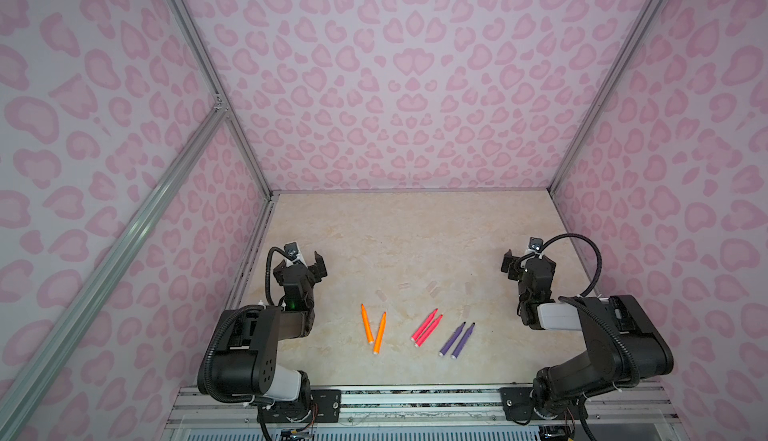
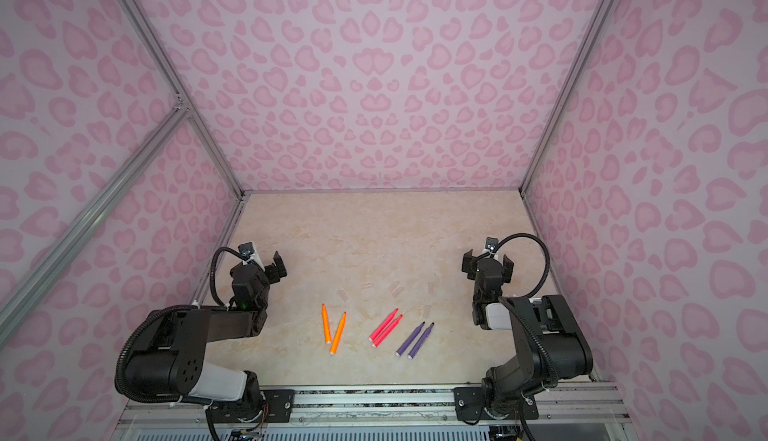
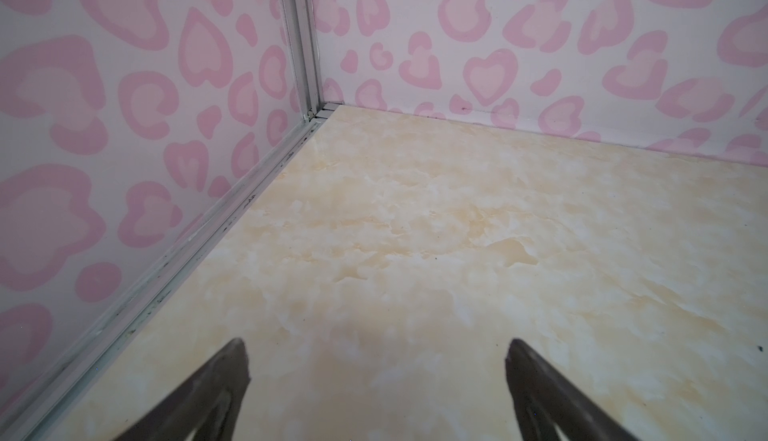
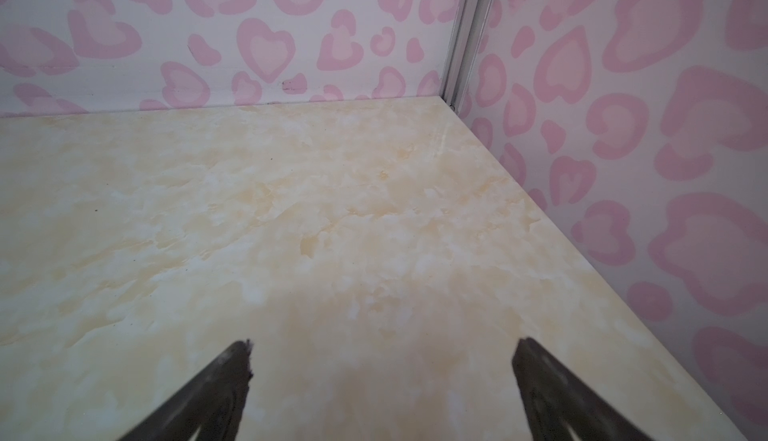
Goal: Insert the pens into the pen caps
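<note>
Nearest the arm bases, all six pens are lying flat on the beige table [image 1: 374, 231] in three pairs: orange pens [image 1: 365, 323] on the left, pink-red pens [image 1: 424, 324] in the middle, purple pens [image 1: 452, 339] on the right, tips pointing away. Just past them the clear pen caps [image 1: 432, 289] sit in a loose row, super faint, hard to count. Further back the left gripper [image 3: 376, 349] and right gripper [image 4: 384, 349] hover out at the sides, jaws spread wide, holding nothing, facing the pink heart-print wall [image 1: 415, 85].
</note>
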Tool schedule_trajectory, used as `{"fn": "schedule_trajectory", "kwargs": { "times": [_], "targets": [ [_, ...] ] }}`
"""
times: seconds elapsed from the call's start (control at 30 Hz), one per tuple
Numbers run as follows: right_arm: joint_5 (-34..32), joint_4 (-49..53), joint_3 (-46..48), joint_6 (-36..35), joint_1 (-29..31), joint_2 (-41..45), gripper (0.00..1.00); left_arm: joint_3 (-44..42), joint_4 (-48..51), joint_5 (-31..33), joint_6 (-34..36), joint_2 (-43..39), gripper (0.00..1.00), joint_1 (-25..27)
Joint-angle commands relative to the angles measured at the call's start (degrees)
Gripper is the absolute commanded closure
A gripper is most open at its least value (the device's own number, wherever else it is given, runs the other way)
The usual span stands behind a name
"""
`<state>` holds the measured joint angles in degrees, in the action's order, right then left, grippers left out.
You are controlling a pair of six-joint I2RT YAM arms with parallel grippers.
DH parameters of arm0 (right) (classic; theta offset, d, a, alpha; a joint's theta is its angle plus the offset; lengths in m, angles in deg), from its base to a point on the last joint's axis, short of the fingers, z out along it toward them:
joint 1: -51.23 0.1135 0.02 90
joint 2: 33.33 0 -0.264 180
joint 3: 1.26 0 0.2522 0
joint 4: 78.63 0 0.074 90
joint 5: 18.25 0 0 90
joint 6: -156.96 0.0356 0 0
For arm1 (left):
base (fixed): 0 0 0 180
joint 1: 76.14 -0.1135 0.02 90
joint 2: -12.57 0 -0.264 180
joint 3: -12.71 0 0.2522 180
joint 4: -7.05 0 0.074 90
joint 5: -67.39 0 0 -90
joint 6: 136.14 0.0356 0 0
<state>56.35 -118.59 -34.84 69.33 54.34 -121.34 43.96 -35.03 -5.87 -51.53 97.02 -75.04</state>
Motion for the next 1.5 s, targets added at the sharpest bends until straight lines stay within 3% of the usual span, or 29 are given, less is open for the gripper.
{"fn": "schedule_trajectory", "kwargs": {
  "times": [0.0,0.5,0.57,0.67,0.77,0.9,1.0,1.07,1.13,1.2,1.27,1.37,1.47],
  "targets": [
    [-0.11,-1.48,0.2,-0.09,0.02,0.02,0.0,0.12,-2.61,-0.21,0.18,-0.06,0.02,-0.05],
    [-2.27,-3.35,1.0,-1.03,0.82,1.49,0.0,0.37,-0.06,2.0,-0.02,-2.7,0.02,0.51],
    [-8.19,2.01,-0.16,-1.43,3.07,5.23,0.0,0.56,2.71,8.78,1.2,-7.03,0.02,3.07],
    [-11.43,17.24,-5.53,1.8,4.7,10.76,0.0,0.1,7.42,13.1,3.17,-16.09,0.02,6.58],
    [-5.81,36.0,-14.61,6.72,4.71,15.18,0.0,2.32,19.7,8.74,-0.97,-27.63,0.02,6.84],
    [9.41,40.26,-18.54,12.35,4.21,18.14,0.0,10.52,45.4,0.77,-15.79,-40.49,0.02,6.81],
    [11.75,41.74,-19.49,25.11,2.68,19.64,0.0,9.61,49.23,-6.92,-20.3,-45.98,0.02,6.86],
    [15.39,47.63,-21.58,34.16,-0.43,20.36,0.0,7.75,51.83,-5.84,-25.57,-48.91,0.02,6.78],
    [21.01,52.78,-23.83,34.35,-3.02,20.74,0.0,6.7,55.14,-2.29,-29.55,-50.7,0.02,6.72],
    [21.19,57.31,-24.14,33.36,-3.87,22.06,0.0,6.95,59.42,-1.28,-33.1,-51.3,0.02,6.62],
    [22.81,53.17,-20.93,33.89,-5.02,24.08,0.0,8.29,62.76,-5.57,-32.16,-50.65,0.02,6.58],
    [32.18,40.98,-13.33,35.9,-7.79,27.54,0.0,9.97,69.09,-9.62,-34.54,-48.33,0.02,6.71],
    [33.79,36.24,-9.81,35.94,-5.67,29.6,0.0,9.22,71.03,-14.04,-36.96,-44.73,0.03,8.19]
  ]
}}
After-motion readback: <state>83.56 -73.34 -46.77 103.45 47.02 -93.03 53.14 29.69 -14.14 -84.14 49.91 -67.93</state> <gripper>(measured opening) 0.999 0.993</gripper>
